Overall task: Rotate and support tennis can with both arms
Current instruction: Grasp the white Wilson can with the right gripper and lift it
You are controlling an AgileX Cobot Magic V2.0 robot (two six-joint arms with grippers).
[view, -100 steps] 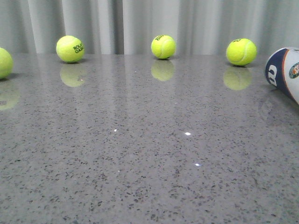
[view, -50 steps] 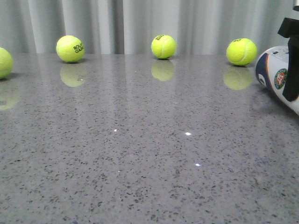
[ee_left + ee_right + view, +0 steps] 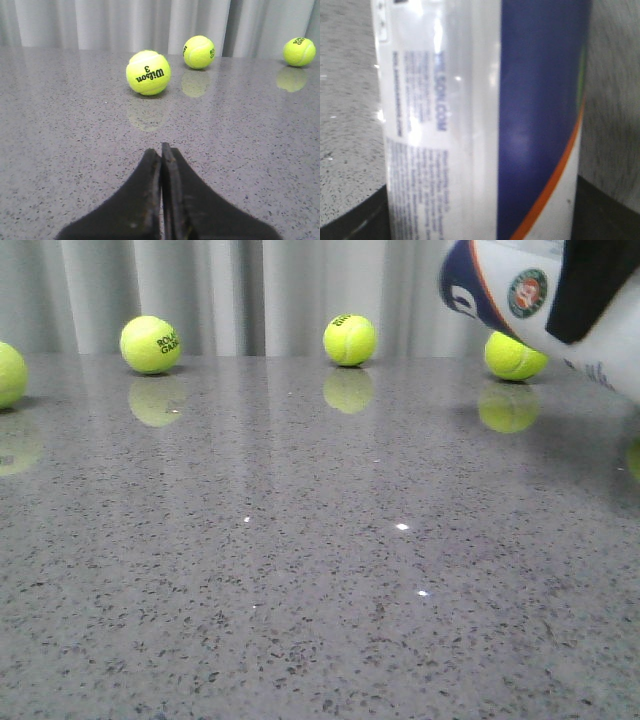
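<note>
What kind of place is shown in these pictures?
Probably a robot test or demo setup, not a tennis court: a polished speckled grey tabletop in front of a pale curtain, with tennis balls spaced along it and a tennis can held by the right end effector.

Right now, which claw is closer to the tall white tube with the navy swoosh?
Right. The right claw grips the white tube; the left claw, shut, sits over bare table.
</note>
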